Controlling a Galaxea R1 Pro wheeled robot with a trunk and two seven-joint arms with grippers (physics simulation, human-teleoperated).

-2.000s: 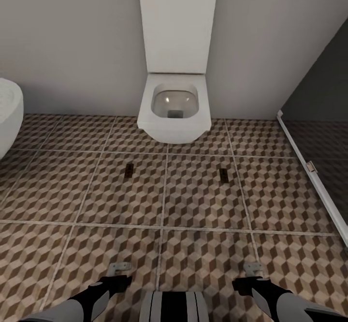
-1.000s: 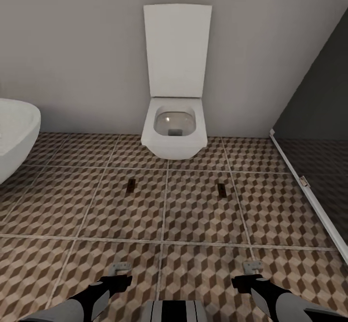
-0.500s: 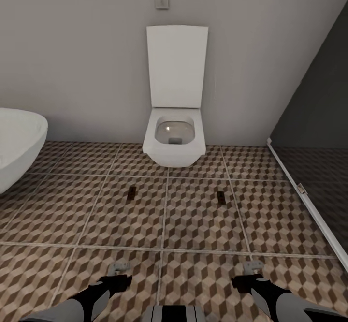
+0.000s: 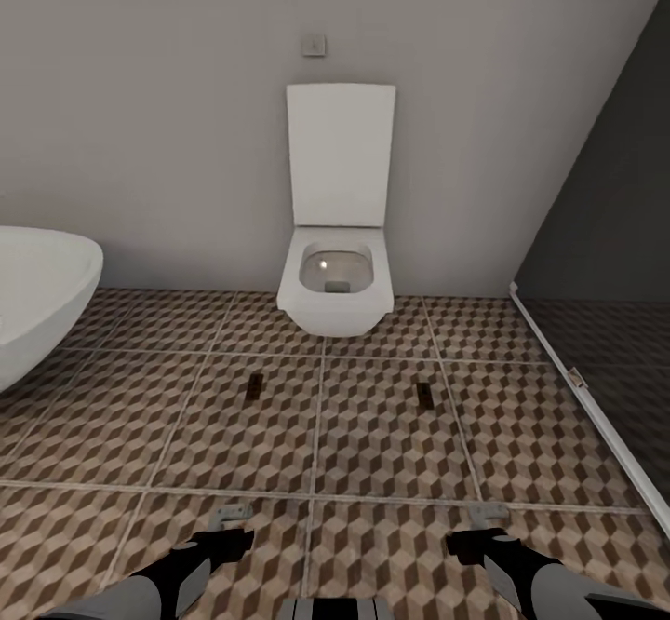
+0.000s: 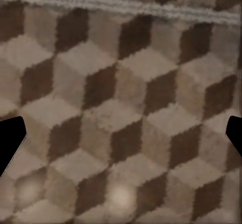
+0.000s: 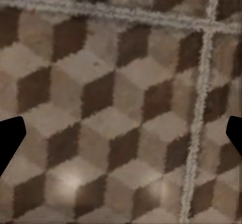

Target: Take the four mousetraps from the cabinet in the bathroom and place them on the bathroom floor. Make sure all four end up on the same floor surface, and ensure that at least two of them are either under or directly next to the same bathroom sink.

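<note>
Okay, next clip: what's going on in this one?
The robot faces a white toilet in a bathroom, both arms held low. Two small dark flat pieces, probably mousetraps, lie on the cube-patterned bathroom floor in front of the toilet, apart from each other; the second is at. The left tool and right tool hang over bare tiles, and both look open and empty. A white bathtub sits at the left, dark glass at the right.

Large square floor tiles (image 4: 391,434) carry a brown-and-beige 3D cube pattern with pale grout. 2 small dark brown boards (image 4: 254,384) lie there. Glossy white square toilet (image 4: 335,289); plain grey wall (image 4: 140,117).
</note>
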